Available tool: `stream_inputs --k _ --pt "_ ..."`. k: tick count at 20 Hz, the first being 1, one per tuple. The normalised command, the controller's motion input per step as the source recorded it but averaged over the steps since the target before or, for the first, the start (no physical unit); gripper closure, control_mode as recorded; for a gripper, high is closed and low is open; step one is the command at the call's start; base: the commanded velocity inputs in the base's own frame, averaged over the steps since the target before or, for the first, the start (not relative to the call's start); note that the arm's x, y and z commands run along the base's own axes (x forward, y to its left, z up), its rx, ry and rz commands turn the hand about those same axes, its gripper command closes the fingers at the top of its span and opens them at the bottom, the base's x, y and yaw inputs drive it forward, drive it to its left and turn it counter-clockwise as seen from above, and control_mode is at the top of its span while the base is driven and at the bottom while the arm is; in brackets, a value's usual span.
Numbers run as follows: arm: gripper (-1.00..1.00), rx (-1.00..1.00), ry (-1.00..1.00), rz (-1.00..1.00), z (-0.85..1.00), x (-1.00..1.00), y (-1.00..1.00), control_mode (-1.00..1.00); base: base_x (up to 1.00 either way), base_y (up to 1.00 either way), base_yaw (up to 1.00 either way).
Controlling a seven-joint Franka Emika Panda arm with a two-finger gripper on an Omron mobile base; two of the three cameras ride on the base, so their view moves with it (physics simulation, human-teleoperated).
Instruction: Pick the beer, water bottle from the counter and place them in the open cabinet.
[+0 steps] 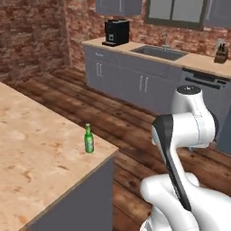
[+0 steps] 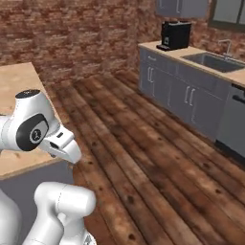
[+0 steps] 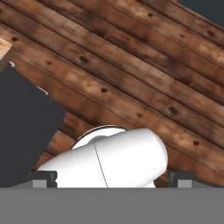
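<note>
The beer (image 1: pixel 89 139) is a small green bottle with a pale label. It stands upright near the corner of the light tan counter (image 1: pixel 40 153), close to its floor-side edge. The counter (image 2: pixel 16 91) also runs along the left of the right base view, behind my folded arm. My gripper (image 3: pixel 112 178) points down at the plank floor beside the counter, well away from the beer. Its fingertips (image 3: pixel 43 178) stand wide apart with nothing held: it is open. The water bottle and the open cabinet are out of view.
Across the wooden floor (image 1: pixel 131 122) runs a second counter over grey door cabinets (image 1: pixel 122 79). It carries a black coffee machine (image 1: pixel 116 31), a sink (image 1: pixel 160 52) and a knife block (image 1: pixel 221 53). The island's dark side panel (image 3: pixel 22 113) is below my hand.
</note>
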Motion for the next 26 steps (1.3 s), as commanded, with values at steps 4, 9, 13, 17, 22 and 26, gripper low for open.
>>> stream_inputs --k 4,9,13,17,22,26 --pt "-1.0 0.0 0.0 0.0 0.0 0.0 0.0 1.0 0.41 0.0 0.9" --pt "-1.0 0.0 0.0 0.0 0.0 0.0 0.0 1.0 0.25 0.0 0.99" --pt "-1.0 0.0 0.0 0.0 0.0 0.0 0.0 1.0 0.13 0.0 1.0" --pt "-1.0 0.0 0.0 0.0 0.0 0.0 0.0 1.0 0.22 -0.25 0.86" --pt "-1.0 0.0 0.0 0.0 0.0 0.0 0.0 1.0 0.56 -0.46 0.45" --pt "-1.0 0.0 0.0 0.0 0.0 0.0 0.0 1.0 0.41 0.0 0.17"
